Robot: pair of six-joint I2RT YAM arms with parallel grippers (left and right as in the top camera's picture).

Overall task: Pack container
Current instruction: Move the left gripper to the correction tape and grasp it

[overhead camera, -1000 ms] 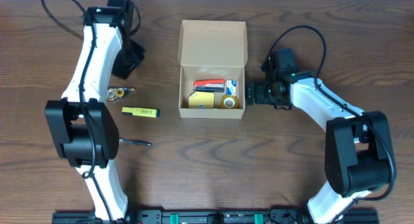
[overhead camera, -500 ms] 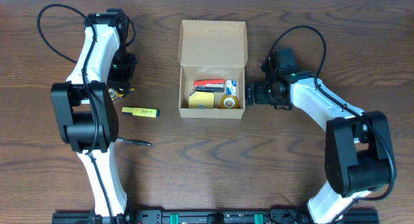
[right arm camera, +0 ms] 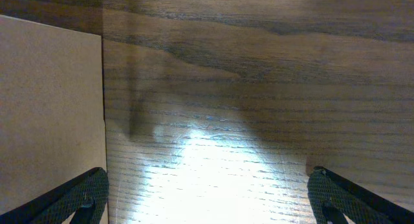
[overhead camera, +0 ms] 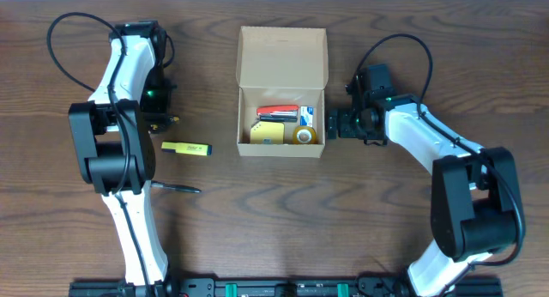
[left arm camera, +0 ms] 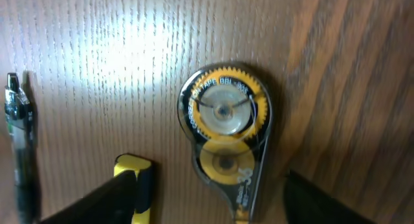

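The container [overhead camera: 281,147] is a tan cardboard box in the middle of the table, its flap lid [overhead camera: 283,55] open toward the far side. Inside lie a red item [overhead camera: 277,111], a yellow pad [overhead camera: 268,131] and a tape roll [overhead camera: 304,136]. My left gripper [overhead camera: 157,106] is open, low over a yellow correction tape dispenser [left arm camera: 223,136] that lies on the wood between its fingers [left arm camera: 208,182]. My right gripper [overhead camera: 340,124] is open and empty beside the box's right wall [right arm camera: 52,107], with bare wood between its fingers [right arm camera: 207,191].
A yellow highlighter [overhead camera: 185,148] lies left of the box and also shows in the left wrist view [left arm camera: 134,185]. A dark pen [overhead camera: 176,188] lies nearer the front; it also shows in the left wrist view [left arm camera: 19,140].
My left gripper has moved toward the front and come down over the correction tape dispenser. The right arm and the box have not moved.
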